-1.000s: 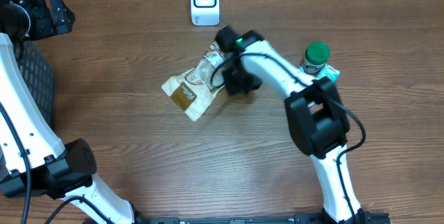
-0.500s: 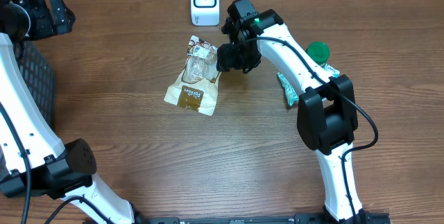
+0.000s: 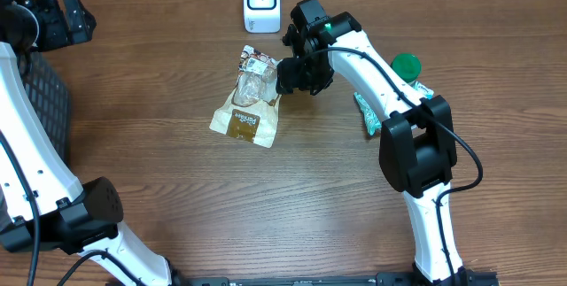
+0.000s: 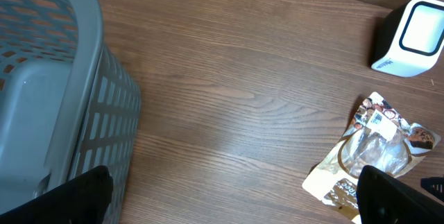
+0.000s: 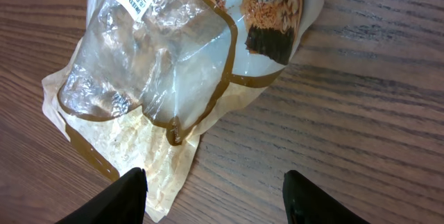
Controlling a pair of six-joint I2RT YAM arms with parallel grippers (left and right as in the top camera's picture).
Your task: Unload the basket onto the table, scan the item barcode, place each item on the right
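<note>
Overhead: a clear-windowed snack pouch [image 3: 249, 102] lies flat on the worktop [image 3: 177, 189] at centre frame, its upper end pointing toward the white scanner [image 3: 261, 2] at top centre but just short of it. The right gripper [image 3: 283, 78] hovers just beside the pouch's right edge. A green-capped bottle [image 3: 406, 65] and a teal packet [image 3: 367, 113] wait at right, partly behind the arm. A grey basket [image 3: 44, 100] sits at far left.

Left wrist: the left gripper [image 4: 234, 175] stands wide open and empty over bare wood, with the basket filling the left of the frame. The scanner sits at upper right and the pouch at lower right, both far from its reach.

Right wrist: the right gripper's dark fingers [image 5: 114, 200] stand apart at the bottom edge, open and holding nothing. The pouch spreads across the upper left, window side up, a white label at its top edge. No barcode can be made out.

The scan looks undone as far as these views tell. The pouch rests on the worktop rather than in front of the scanner's window. What appears left is to grip the pouch, lift it and turn its barcode toward the scanner. The bottle and packet likely follow.
</note>
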